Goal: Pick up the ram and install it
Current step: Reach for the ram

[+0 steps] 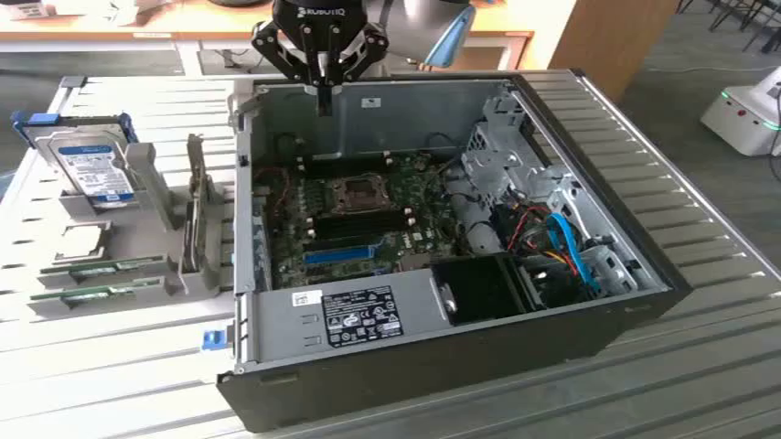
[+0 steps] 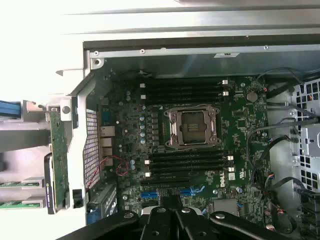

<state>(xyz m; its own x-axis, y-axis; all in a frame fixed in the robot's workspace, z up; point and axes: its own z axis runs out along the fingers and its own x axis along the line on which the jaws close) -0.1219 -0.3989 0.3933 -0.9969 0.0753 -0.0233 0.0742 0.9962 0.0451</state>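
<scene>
The open computer case (image 1: 427, 352) is overhung at its far wall by the gripper (image 1: 324, 102), which is closed and empty. That wall could be struck if the arm is lowered here. The exposed motherboard (image 1: 366, 215) could be scraped, or its empty memory slots (image 2: 187, 162) missed through misalignment. The ram (image 1: 108, 267) is seated in a grey rack (image 1: 168, 285) outside the case, at the exterior view's left, near side. A neighbouring stick could be knocked during pickup.

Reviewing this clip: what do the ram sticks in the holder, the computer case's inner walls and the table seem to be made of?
Ram sticks: green circuit board, matt, with pale labels. Computer case inner walls: bare grey sheet metal, judging by the dull sheen, folded edges and punched holes. Table: pale ribbed slats, probably metal, though paint or plastic cannot be ruled out.
</scene>
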